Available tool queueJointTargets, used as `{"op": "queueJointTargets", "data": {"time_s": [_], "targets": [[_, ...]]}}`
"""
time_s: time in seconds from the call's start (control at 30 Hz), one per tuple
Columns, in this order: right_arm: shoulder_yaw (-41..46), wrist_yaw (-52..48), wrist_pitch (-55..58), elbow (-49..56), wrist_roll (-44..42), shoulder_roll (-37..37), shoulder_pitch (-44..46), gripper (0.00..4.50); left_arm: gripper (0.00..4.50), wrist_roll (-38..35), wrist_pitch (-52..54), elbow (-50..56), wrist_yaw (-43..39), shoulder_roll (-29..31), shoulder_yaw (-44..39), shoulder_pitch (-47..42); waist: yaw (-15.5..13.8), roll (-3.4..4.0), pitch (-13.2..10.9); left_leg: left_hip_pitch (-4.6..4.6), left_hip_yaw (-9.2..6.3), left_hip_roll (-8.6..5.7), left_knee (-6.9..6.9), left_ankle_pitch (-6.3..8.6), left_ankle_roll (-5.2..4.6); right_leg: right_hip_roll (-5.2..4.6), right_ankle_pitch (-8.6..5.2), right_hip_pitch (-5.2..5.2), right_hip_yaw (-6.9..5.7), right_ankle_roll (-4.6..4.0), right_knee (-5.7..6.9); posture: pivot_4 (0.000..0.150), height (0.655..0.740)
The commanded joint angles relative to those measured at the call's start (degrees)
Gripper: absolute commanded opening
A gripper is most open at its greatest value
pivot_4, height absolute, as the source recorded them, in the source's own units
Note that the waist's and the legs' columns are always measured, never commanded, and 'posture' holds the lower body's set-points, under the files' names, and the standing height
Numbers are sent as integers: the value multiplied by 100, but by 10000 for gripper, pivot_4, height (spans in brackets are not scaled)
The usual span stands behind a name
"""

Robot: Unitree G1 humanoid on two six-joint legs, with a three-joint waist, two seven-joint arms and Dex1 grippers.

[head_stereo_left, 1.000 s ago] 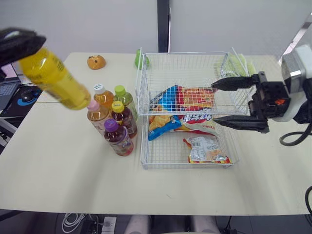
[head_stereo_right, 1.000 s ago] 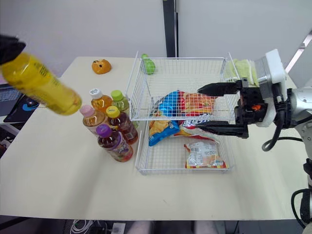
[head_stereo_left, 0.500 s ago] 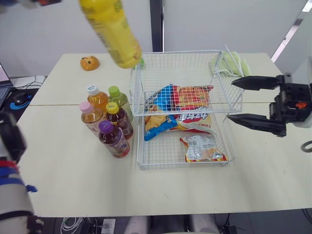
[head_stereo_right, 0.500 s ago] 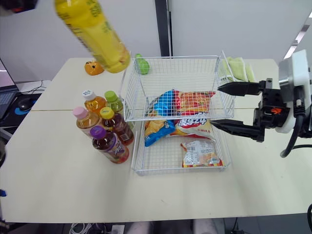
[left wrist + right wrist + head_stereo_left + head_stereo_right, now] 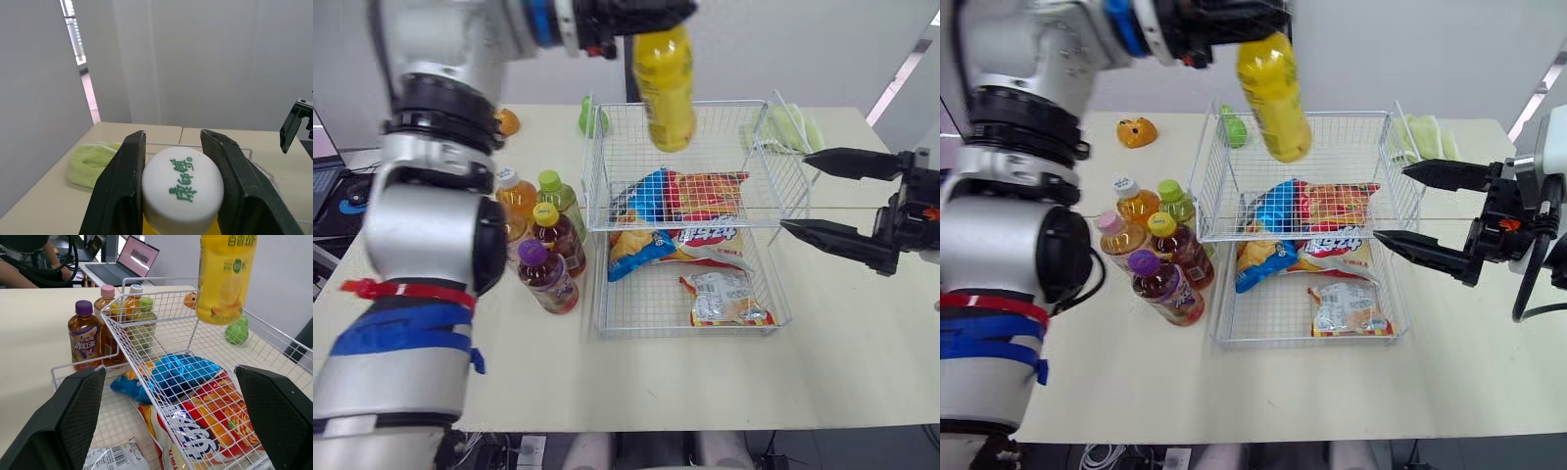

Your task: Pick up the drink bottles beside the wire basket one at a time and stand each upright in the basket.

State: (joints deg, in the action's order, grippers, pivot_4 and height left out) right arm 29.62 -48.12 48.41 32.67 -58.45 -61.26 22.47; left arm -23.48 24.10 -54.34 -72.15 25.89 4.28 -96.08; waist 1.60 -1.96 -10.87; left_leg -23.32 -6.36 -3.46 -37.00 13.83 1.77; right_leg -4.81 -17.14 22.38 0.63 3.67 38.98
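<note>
The left end effector [image 5: 173, 147] is clenching the white cap [image 5: 182, 186] of the yellow bottle [image 5: 666, 88], one finger on each side of it. The bottle is hanging cap-up and slightly tilted above the far half of the wire basket [image 5: 597, 166], not touching the wires. It looks full, so it is judged heavy for so narrow a hold. The smooth, rigid plastic is likely to swing or slip at the cap, and a grip lower on the body would be steadier. Snack bags [image 5: 685, 211] are covering much of the lower tier's floor, while bare wire is showing in the upper basket under the bottle. The right end effector [image 5: 795, 191] is waiting released, fingers spread, just beside the basket's right wall and narrowing clearance there. Five bottles [image 5: 543, 245] are standing clustered on the counter [image 5: 705, 382] against the basket's left side.
</note>
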Motion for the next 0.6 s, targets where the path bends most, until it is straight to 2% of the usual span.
{"op": "queueJointTargets", "data": {"time_s": [0.03,0.33,0.6], "targets": [[461,113,3,123,-170,-116,-91,45000,13685,258,-674,-271,232,-351,-211,-496,11,-5,-4,-3,0,0,0,0,-1,0,1,5,2,1,0,1500,7400],[916,343,44,251,-337,-108,-487,45000,13685,861,-1665,-1535,1034,-1441,-408,-958,3,-8,-10,-11,16,-2,0,-1,-5,-1,1,17,2,2,6,1500,7400],[1240,783,29,258,-408,-130,-578,45000,13685,1154,-1604,-1959,1366,-1768,-633,-1180,16,-8,-11,-14,17,-6,0,-4,-9,-3,4,19,4,7,6,1500,7400]]}}
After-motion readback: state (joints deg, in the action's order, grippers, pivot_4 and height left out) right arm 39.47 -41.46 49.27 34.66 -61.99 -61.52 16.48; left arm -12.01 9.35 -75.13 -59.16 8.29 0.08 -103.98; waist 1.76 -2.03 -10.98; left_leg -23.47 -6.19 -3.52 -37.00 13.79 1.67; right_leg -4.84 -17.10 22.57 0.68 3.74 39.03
